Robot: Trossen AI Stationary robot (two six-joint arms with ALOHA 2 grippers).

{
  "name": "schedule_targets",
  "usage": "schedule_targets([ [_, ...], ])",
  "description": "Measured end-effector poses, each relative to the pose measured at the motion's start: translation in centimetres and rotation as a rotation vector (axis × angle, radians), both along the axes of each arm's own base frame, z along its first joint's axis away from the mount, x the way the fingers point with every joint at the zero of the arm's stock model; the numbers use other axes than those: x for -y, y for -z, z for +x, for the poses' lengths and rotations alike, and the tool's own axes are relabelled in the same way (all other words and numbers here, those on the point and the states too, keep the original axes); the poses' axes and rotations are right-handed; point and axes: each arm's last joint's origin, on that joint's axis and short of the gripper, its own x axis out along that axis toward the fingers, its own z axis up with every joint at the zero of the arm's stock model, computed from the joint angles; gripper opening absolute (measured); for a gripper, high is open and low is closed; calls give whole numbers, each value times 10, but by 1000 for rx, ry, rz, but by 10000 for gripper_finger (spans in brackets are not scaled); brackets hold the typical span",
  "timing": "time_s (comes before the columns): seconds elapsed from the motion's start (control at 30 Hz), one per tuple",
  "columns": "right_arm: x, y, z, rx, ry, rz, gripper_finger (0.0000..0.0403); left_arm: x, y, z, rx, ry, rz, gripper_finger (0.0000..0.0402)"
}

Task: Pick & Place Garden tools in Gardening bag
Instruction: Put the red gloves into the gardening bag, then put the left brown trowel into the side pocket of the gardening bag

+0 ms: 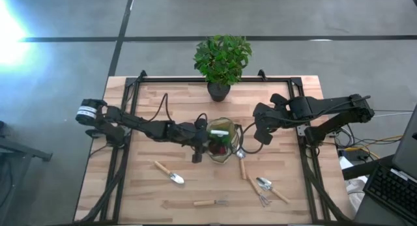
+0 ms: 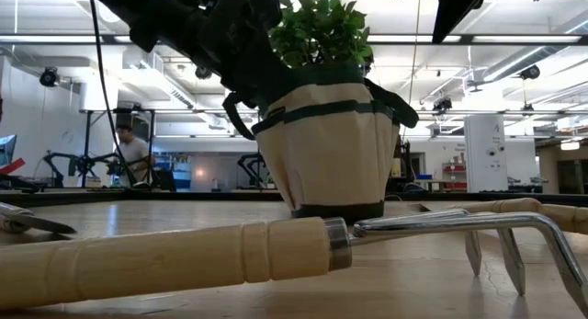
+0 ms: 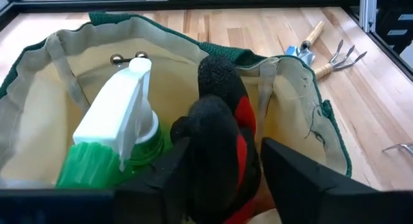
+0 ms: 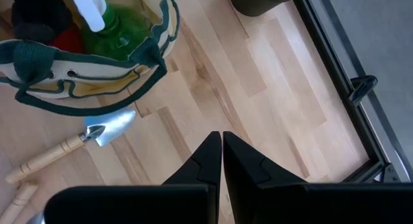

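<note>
Wooden worktop (image 1: 150,193) carries the gardening bag (image 1: 221,140) mid-table, spray bottle (image 3: 113,130) inside, left gripper (image 3: 222,169) over its mouth opening to release the red-black item (image 3: 222,127), right gripper (image 4: 221,156) closed empty beside, trowel (image 1: 169,173) outside.

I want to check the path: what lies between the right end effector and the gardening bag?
In the right wrist view, only bare table wood separates the right end effector from the gardening bag; a trowel lies just beside that line.
</note>
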Motion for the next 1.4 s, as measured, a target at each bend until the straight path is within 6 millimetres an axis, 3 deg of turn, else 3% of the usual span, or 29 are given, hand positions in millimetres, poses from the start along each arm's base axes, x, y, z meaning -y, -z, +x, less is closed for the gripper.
schedule_targets([
  [0.23,0,0,0,0,0,0,8,0,-6,0,19,0,-2,241],
  [0.43,0,0,0,-1,0,0,8,-1,-26,-10,70,0,-7,252],
  [0.7,0,0,0,-2,0,0,8,-4,-58,-38,84,0,-8,252],
  [0.93,0,0,0,-3,0,0,8,-6,-73,-68,7,-10,-25,252],
  [1.13,0,0,0,-3,0,0,8,-7,-74,-91,-108,0,-52,252],
  [1.4,0,0,0,-3,0,0,8,1,-50,-122,-495,23,-93,252],
])
